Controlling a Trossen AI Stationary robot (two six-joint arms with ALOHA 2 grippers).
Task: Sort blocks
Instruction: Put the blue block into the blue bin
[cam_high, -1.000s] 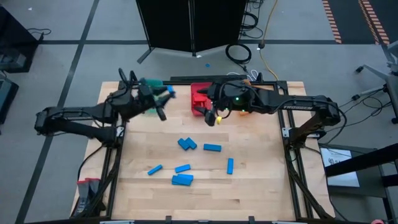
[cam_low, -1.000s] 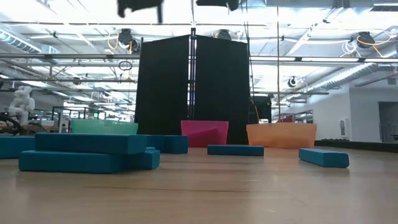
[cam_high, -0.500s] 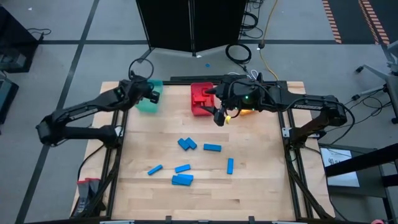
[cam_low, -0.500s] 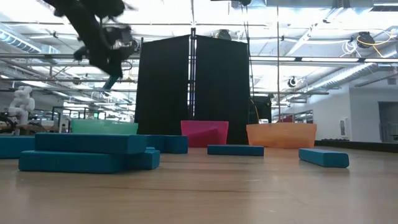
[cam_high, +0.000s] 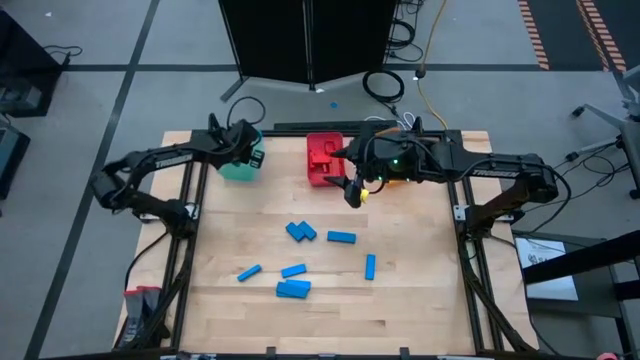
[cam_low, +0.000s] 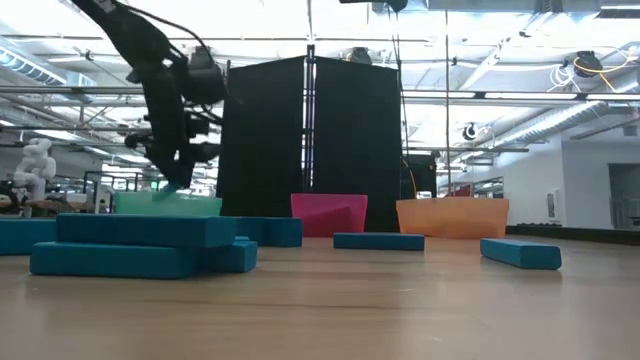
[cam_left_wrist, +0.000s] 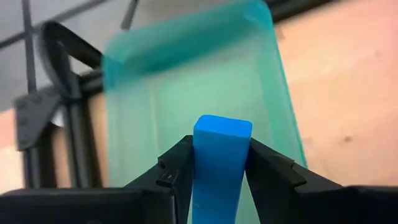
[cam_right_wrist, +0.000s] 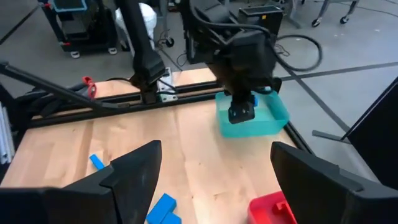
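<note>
The left gripper (cam_left_wrist: 221, 165) pinches 1 blue block (cam_left_wrist: 219, 163) upright between its 2 fingers (cam_left_wrist: 173, 173), directly above the open teal bin (cam_left_wrist: 134, 112) at the table's back left corner. In the high view this gripper (cam_high: 248, 152) hangs over that bin (cam_high: 238, 168), with the red bin (cam_high: 320, 160) further along the back edge and the orange bin (cam_low: 452, 216) beyond it. The right gripper (cam_high: 352, 192) hovers high at the right side of the red bin; its fingers (cam_right_wrist: 134, 171) are spread wide apart with nothing between them. The remaining blue blocks (cam_high: 300, 232) lie scattered on the wooden table (cam_high: 420, 300), 2 of them stacked (cam_high: 293, 289) near the front.
</note>
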